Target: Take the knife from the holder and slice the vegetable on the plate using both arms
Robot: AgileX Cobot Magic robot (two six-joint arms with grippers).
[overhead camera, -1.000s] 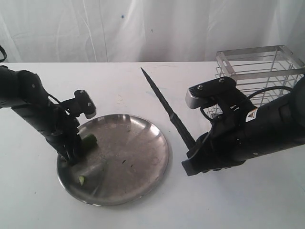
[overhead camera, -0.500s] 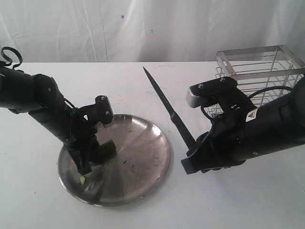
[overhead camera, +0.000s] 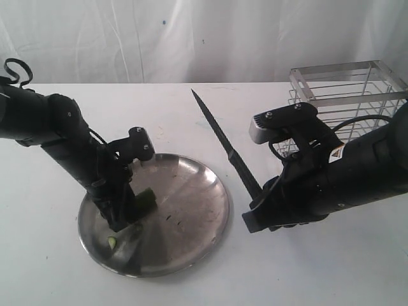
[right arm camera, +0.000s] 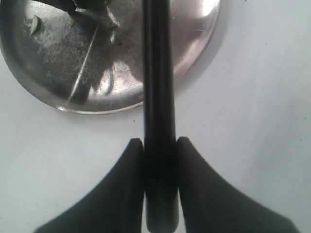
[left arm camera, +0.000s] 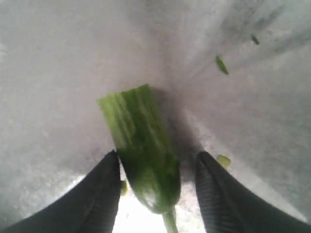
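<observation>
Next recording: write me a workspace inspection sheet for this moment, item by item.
Surface: white table, no spills seen.
Job's things: knife is out of the wire holder, held tilted beside the steel plate; green vegetable lies on the plate.
Clutter: loose green slice and small green scraps on the plate.
Hands: left hand open, fingers either side of the vegetable; right hand shut on the knife handle.
Cables: black cable on the right arm; cable loop on the left arm.
Surroundings: white draped backdrop.
</observation>
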